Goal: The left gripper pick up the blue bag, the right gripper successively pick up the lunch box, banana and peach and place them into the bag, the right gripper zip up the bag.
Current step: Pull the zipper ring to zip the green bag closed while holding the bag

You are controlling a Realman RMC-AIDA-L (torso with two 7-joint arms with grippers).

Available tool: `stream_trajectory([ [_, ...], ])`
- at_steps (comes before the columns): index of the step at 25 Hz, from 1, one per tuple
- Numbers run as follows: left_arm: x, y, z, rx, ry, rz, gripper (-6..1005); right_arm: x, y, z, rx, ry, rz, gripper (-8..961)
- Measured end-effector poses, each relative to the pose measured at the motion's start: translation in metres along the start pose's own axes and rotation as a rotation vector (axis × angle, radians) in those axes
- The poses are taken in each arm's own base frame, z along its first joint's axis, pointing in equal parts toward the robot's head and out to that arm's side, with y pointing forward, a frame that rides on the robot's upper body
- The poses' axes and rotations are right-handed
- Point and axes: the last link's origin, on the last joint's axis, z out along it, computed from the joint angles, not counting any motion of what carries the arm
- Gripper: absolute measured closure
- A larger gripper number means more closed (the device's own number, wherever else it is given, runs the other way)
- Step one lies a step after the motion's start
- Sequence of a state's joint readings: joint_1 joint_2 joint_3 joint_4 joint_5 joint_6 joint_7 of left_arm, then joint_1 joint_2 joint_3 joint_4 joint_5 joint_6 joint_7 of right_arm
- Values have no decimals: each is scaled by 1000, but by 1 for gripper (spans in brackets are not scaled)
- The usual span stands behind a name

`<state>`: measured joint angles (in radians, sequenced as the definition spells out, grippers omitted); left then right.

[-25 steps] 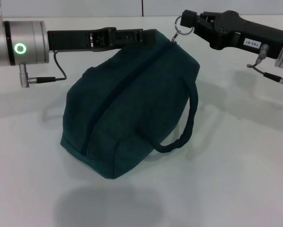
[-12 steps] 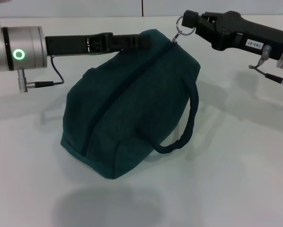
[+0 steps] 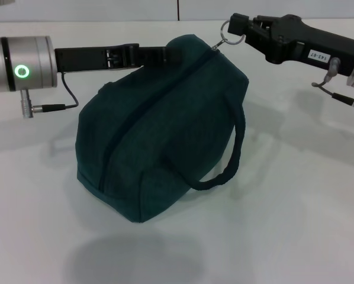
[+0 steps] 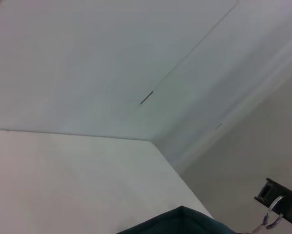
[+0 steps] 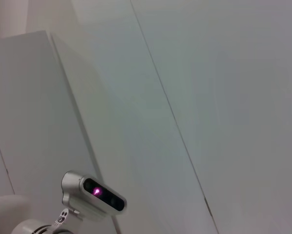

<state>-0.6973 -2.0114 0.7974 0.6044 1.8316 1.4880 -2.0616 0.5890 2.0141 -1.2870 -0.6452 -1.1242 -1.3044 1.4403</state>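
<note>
**Zipped blue bag hangs between two grippers over the white table**

You see the blue bag (image 3: pixel 165 127) held at its upper far end, its lower end resting on the white table (image 3: pixel 295 225). The left gripper (image 3: pixel 171 54) reaches in from the left with its fingers still partly open, closing on the fabric at the bag's top edge. The right gripper (image 3: pixel 231 29) comes in from the right, pinching the ring pull (image 3: pixel 226 32) at the top end of the zipper (image 3: pixel 147 112), which looks run fully shut along the spine.

Judge the bag as soft and slack: matte woven cloth, a rounded loaf shape that sags between its held end and the table, bulging as though filled. Expect some weight, and expect it to fold or swing rather than hold its form. The firmest holds are the seam by the zipper end and the thick, rope-like navy handle (image 3: pixel 233 155) looping down the near side. The ring is thin bright metal, small and easily slipped.

No lunch box, banana or peach shows outside the bag.
</note>
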Motion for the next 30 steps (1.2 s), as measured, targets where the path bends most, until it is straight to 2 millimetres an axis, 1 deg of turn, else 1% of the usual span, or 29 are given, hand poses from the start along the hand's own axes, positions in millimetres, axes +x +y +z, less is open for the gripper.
stream_trajectory([
  [1,0,0,0,0,1,0,559,0,0,0,0,0,1,936],
  [7,-1,1,1,-5,6,-4,604,1,-3,-3,16,-16,28,936],
  [14,-4,6,5,-38,5,14,642,7,-7,-12,44,-71,139,937],
  [17,-5,7,5,-48,11,19,658,8,-7,-13,46,-73,150,937],
  [23,-6,7,5,-52,16,17,794,8,-7,-13,44,-74,152,937],
  [30,-5,8,5,-57,21,16,862,8,-7,-13,44,-74,162,937],
])
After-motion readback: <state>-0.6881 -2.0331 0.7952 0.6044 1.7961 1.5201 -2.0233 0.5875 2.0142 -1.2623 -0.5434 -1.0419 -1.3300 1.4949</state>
